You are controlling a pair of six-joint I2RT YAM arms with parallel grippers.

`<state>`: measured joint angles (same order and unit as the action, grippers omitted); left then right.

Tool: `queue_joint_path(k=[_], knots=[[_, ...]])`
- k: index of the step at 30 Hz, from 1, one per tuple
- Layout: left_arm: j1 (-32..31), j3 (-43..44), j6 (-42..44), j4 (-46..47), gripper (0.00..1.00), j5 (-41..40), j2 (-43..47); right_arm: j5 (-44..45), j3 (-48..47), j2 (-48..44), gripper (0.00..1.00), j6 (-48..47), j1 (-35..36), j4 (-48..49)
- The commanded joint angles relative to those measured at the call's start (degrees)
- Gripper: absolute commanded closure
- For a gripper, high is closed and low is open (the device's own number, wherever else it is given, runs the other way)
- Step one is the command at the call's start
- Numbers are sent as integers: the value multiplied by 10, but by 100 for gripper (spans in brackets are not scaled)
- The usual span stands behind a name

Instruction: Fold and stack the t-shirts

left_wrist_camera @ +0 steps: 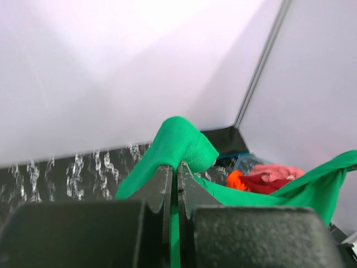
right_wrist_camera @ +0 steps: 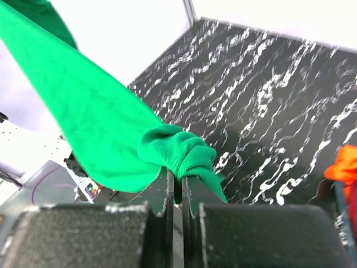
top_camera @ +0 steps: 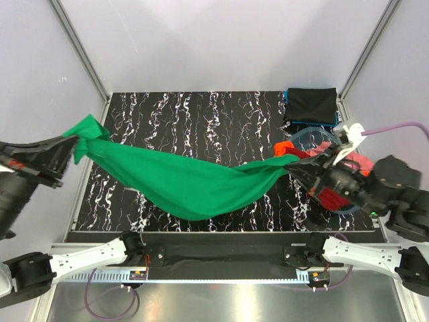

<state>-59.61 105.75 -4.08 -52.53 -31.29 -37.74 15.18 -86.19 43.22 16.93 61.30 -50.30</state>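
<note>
Top external view: the green t-shirt (top_camera: 194, 184) is suspended as a long band above the tabletop (top_camera: 201, 114), with its long axis running from the clear tub (top_camera: 303, 134) straight out to the far-left side. The right tool (top_camera: 298, 168) holds one end just beside the tub's left rim. The left tool (top_camera: 67, 151) holds the other end, well apart from the tub and past the tabletop's left edge. The middle of the cloth sags toward the near edge, and this view does not settle whether it touches the tabletop. Neither arm is nearer, as each holds one end. In my judgement, the coming lay-down depends on keeping that tub-to-left axis taut and level over the open tabletop left of the tub. Left wrist view: the left tool (left_wrist_camera: 174, 167) has its jaws pressed together on a bunched fold of green t-shirt (left_wrist_camera: 178, 139), and the cloth runs off toward the tub. Right wrist view: the right tool (right_wrist_camera: 175, 176) is likewise clamped on a wad of green t-shirt (right_wrist_camera: 95, 128), a grip the overhead view leaves obscured by the arm. The overhead view also shows the rest: an orange shirt (top_camera: 285, 146) and a red shirt (top_camera: 335, 198) inside the tub, and a folded black shirt (top_camera: 310, 105) just behind the tub.
</note>
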Motion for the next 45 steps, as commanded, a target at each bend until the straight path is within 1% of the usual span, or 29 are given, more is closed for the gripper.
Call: queue_joint_path(k=[1,2,5,7,10,12,13,16,17,19,21,22,23,24,25,26,28,29,30,32,33,34,35,36,37,38,39,42,45], knots=[[16,41,78,59,100,100,-18,13,-56,-21,100,-52,4,-7],[20,45,82,66,100,105,-9,19,-66,-47,100,-51,4,0],[29,34,86,86,100,91,12,101,-63,-108,100,-28,4,42],[30,19,81,88,100,65,21,164,-53,-132,100,-11,4,44],[30,-40,67,105,100,-8,43,203,-26,-133,100,15,4,32],[29,-71,60,105,100,-48,42,243,-23,-98,100,46,4,-6],[29,-78,60,104,100,-84,39,252,-23,-82,100,55,4,-20],[29,-109,53,94,100,-112,31,255,5,-14,100,84,4,-57],[29,-127,47,86,100,-118,27,253,40,18,100,105,4,-64],[29,-152,18,57,100,-133,21,239,82,48,100,136,4,-64],[29,-193,-23,32,100,-144,15,239,143,87,99,199,3,-68],[29,-209,-37,12,100,-148,15,235,161,97,96,223,-4,-70],[29,-240,-53,1,100,-146,20,224,201,108,93,271,-11,-69],[29,-255,-85,-10,100,-142,23,189,223,112,85,298,-18,-69],[29,-269,-102,-30,100,-129,28,169,245,115,72,342,-21,-66],[29,-293,-120,-42,100,-121,35,150,292,123,55,366,-21,-60],[28,-328,-173,-70,100,-86,44,90,337,128,43,409,-21,-41],[29,-340,-187,-78,99,-72,55,70,372,129,31,409,-21,3],[29,-354,-207,-81,99,-57,61,38,384,130,26,404,-21,30],[29,-396,-222,-82,97,-18,76,18,380,156,15,365,-21,89],[29,-408,-231,-83,97,-9,79,20,362,176,12,348,-21,94],[29,-426,-234,-83,97,4,79,24,341,197,10,307,-21,95],[29,-434,-237,-83,97,10,79,28,292,249,8,285,-21,95],[29,-440,-240,-85,97,17,79,31,265,278,4,266,-29,94],[29,-444,-241,-91,98,25,77,25,216,305,4,234,-37,95],[29,-442,-245,-96,100,30,78,14,192,357,4,218,-52,99],[29,-437,-252,-108,100,36,79,-20,173,381,4,205,-81,108],[29,-404,-269,-128,100,52,104,-71,112,464,6,162,-121,143],[29,-359,-283,-169,99,46,134,-87,60,544,8,137,-130,144]])
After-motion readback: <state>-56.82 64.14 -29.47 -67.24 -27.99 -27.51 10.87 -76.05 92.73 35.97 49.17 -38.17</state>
